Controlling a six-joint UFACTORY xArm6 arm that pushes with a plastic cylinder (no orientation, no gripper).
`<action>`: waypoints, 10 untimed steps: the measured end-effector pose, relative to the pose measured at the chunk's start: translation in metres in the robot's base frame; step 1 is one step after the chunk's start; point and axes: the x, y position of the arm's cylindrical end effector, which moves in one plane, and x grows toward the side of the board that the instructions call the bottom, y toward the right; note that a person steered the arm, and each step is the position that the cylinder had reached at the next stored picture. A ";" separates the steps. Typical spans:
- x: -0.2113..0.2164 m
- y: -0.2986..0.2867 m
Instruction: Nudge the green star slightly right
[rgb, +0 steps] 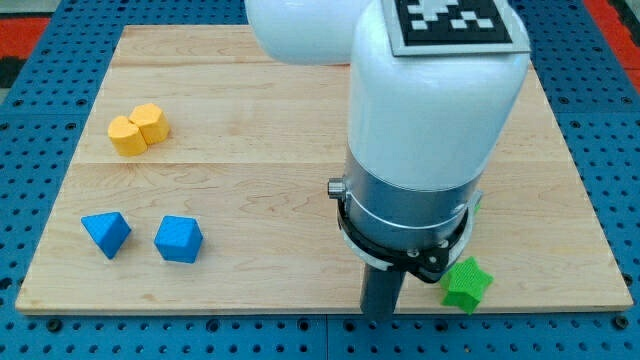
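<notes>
The green star (466, 284) sits near the board's bottom edge, toward the view's right. The rod comes down just beside it at about nine o'clock — its tip (379, 316) rests close to the star's left side, though I cannot tell whether they touch. It is a bare rod, with nothing to open or close. The white arm (435, 110) looms over the wooden board (300, 150). Well away at nine o'clock lie two blue blocks (106, 233) (179, 239), side by side; at ten o'clock, two yellow blocks (139, 128).
</notes>
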 end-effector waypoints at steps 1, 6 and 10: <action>0.000 0.009; -0.001 0.154; -0.001 0.155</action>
